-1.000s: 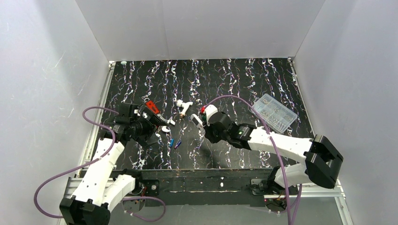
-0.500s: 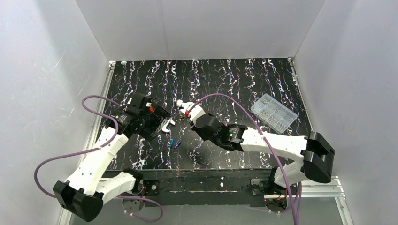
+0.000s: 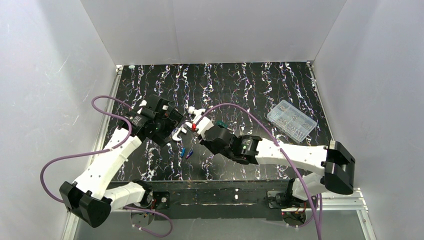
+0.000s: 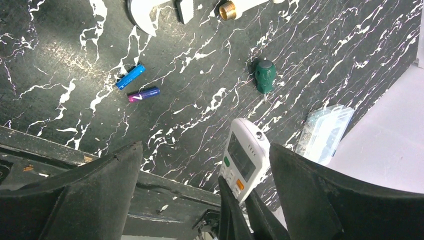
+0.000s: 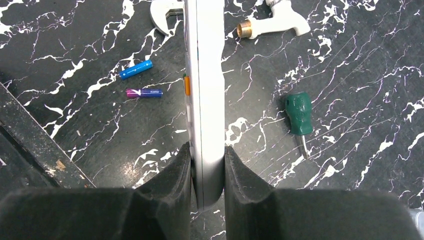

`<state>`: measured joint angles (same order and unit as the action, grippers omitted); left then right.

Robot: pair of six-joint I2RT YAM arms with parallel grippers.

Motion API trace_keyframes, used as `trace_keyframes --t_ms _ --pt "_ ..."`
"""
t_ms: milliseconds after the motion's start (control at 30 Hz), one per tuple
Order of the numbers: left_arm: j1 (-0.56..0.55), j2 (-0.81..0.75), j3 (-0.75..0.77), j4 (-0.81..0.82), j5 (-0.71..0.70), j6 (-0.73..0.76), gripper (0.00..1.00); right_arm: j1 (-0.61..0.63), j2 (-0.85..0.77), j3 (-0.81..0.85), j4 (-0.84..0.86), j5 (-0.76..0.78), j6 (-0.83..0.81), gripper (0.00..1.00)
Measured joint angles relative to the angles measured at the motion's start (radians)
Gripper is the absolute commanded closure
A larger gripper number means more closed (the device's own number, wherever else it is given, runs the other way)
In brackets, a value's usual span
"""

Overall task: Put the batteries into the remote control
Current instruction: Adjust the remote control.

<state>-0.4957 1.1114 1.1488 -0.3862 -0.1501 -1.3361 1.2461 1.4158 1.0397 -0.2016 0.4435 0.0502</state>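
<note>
The remote control (image 5: 204, 100), a slim white bar, stands on edge with my right gripper (image 5: 207, 165) shut on its lower end. In the left wrist view the remote control (image 4: 245, 160) shows its button face, seen in the gap between the fingers of my open left gripper (image 4: 205, 192), which do not touch it. The two batteries lie loose on the black mat: a blue one (image 5: 136, 69) and a purple one (image 5: 144, 93), left of the remote. From above, the batteries (image 3: 186, 152) lie just in front of both grippers, left (image 3: 170, 122) and right (image 3: 201, 129).
A green-handled screwdriver (image 5: 298, 115) lies right of the remote. A white pipe fitting with a brass end (image 5: 272, 24) and a white wrench-like piece (image 5: 165, 12) lie beyond. A clear plastic box (image 3: 291, 120) sits at the right. The mat's front edge (image 4: 165, 190) is close.
My right arm has carried the remote leftward, close to the left gripper. The left arm has swung up and to the right toward it. The batteries have not moved.
</note>
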Motion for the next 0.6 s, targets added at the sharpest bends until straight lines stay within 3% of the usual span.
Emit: trace_keyframes --t_ms 233,600 --pt "-0.010 0.011 0.003 0.015 0.026 -0.032 0.01 0.019 0.013 0.000 0.001 0.018 -0.021 0.99" --pt "-0.019 0.038 -0.008 0.052 0.073 -0.082 0.23 0.044 0.021 0.000 0.030 0.045 -0.060 0.99"
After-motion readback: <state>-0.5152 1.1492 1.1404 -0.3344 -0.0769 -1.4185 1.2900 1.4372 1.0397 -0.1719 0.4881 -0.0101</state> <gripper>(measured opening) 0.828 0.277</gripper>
